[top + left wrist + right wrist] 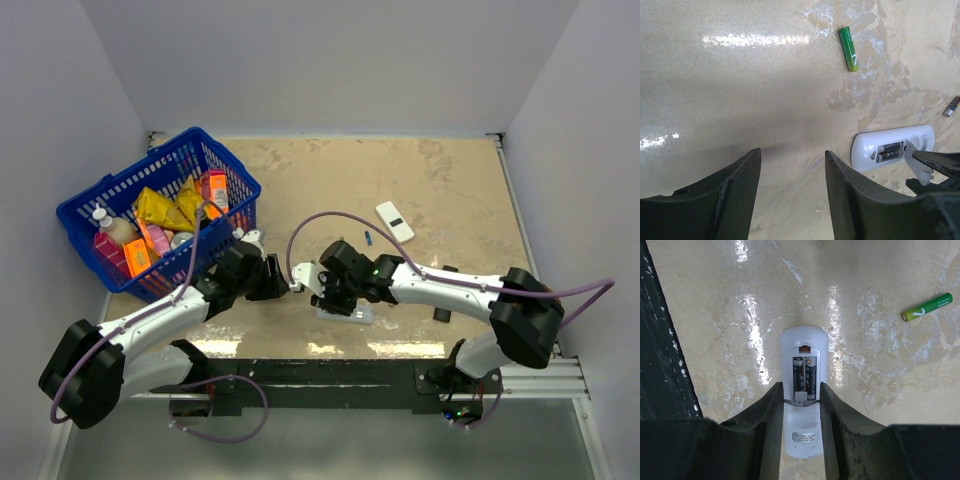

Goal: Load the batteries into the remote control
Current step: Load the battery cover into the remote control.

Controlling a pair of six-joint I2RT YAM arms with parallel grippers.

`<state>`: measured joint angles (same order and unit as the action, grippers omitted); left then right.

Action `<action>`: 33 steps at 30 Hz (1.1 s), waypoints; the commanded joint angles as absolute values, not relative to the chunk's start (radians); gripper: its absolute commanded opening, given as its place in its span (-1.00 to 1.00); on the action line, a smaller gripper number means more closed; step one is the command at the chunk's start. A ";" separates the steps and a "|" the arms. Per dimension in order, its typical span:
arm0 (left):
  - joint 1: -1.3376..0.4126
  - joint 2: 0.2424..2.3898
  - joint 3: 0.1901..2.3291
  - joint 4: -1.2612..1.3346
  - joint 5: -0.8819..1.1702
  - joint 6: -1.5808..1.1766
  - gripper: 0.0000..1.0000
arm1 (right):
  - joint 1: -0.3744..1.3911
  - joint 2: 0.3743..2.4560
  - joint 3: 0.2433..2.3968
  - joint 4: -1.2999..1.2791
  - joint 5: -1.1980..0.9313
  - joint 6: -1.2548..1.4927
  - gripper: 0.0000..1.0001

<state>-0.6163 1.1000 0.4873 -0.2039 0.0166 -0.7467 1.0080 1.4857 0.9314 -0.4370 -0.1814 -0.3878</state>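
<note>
The remote control (804, 340) lies face down with its battery bay open, under my right gripper (335, 300). Two dark batteries (804, 372) sit side by side in the bay. My right gripper (801, 385) is shut on the thin white battery cover (800, 399), held edge-on just above the remote. The left wrist view shows the remote control (890, 137), the cover (921, 167) and the right fingertips beside it. My left gripper (792, 152) is open and empty over bare table, left of the remote. A green battery (849, 48) and a dark one (951, 106) lie loose.
A blue basket (120, 185) of packets and bottles stands at the back left. A wider white remote (394, 221) and a small blue battery (368, 238) lie behind the arms. One long black item lies to the right. The green battery (926, 307) lies apart from the remote.
</note>
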 commanded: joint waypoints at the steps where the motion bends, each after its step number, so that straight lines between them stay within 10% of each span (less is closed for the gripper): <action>1: -0.611 1.088 0.511 -0.189 0.003 -0.726 0.17 | 1.020 1.490 0.951 -0.445 -0.124 -0.419 -1.00; 33: -0.612 1.098 0.517 -0.189 0.003 -0.724 0.17 | 1.065 1.516 0.942 -0.462 -0.034 -0.437 -0.97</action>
<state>-0.6163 1.1069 0.4873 -0.2035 0.0135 -0.7391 1.0641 1.5387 0.9371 -0.4160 -0.1040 -0.4320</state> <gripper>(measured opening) 0.582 0.336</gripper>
